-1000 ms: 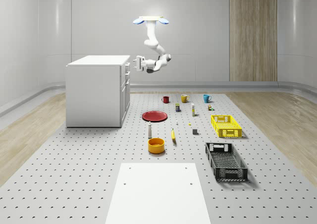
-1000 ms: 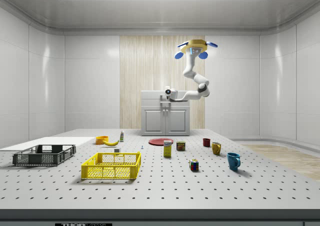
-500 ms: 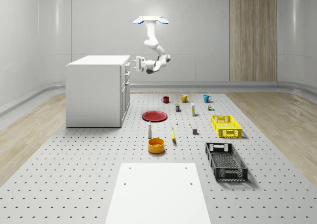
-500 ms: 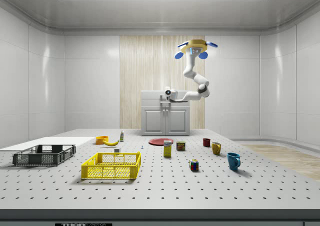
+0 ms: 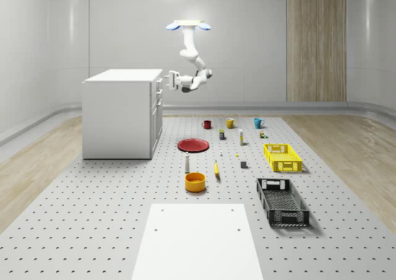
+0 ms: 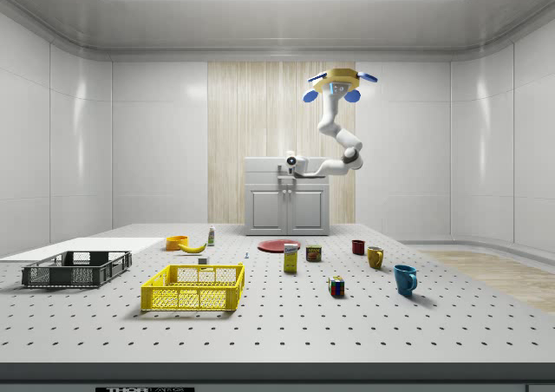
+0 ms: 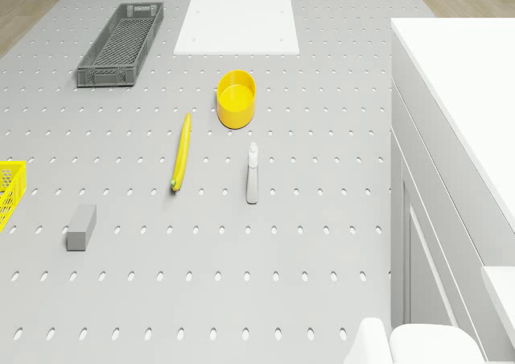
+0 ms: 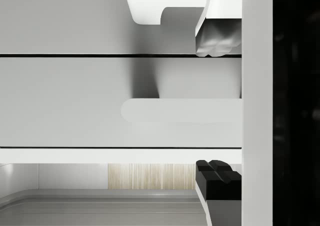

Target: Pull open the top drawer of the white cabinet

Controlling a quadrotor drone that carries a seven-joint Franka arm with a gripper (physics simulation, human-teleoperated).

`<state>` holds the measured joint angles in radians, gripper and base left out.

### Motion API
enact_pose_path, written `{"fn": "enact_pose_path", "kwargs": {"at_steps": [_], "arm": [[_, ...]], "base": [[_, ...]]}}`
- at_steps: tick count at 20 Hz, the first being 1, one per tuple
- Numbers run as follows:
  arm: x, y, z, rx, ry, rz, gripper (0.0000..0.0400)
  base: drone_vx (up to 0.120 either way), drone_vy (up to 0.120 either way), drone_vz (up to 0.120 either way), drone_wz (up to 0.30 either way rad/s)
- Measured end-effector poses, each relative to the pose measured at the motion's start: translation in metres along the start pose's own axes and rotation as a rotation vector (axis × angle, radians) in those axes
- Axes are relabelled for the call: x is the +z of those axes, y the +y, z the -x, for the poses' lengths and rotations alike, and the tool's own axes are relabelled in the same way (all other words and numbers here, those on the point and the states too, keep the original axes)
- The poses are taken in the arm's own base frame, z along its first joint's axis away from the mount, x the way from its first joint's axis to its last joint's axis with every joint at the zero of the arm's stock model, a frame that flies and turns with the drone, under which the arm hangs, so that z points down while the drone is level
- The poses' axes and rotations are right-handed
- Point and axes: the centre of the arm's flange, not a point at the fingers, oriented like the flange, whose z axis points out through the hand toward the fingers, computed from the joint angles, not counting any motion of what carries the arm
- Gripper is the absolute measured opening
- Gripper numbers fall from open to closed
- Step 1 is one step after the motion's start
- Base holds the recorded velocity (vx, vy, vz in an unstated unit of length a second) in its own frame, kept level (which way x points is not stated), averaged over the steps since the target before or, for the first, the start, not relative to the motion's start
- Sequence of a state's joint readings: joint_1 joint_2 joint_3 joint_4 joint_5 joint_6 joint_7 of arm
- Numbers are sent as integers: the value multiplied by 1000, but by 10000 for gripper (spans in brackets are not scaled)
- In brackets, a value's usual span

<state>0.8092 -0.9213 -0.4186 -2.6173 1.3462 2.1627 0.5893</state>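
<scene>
The top drawer [image 5: 159, 82] sits closed at the upper front of the white cabinet [image 5: 119, 113], which stands on the tabletop [image 5: 93, 199] toward the whole-scene view's left. The claw [image 5: 168, 80] is right at the drawer front, its fingers [image 8: 218, 178] spread wide either side of the drawer's handle [image 8: 182, 110] in the wrist view. The drone [image 5: 187, 25] hovers above, just in front of the cabinet.

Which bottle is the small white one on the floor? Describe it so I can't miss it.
Start from the white cabinet. Before its front lies a red round plate; nearer the camera stands the small white bottle, upright and slim, between that plate and the squat yellow bowl.
</scene>
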Motion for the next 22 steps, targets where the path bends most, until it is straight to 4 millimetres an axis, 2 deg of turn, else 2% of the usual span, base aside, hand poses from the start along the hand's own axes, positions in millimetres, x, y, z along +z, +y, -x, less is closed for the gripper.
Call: {"fn": "enact_pose_path", "kwargs": {"at_steps": [22], "arm": [[30,0,0,0,0,0,305]], "base": [[0,0,0,0]]}}
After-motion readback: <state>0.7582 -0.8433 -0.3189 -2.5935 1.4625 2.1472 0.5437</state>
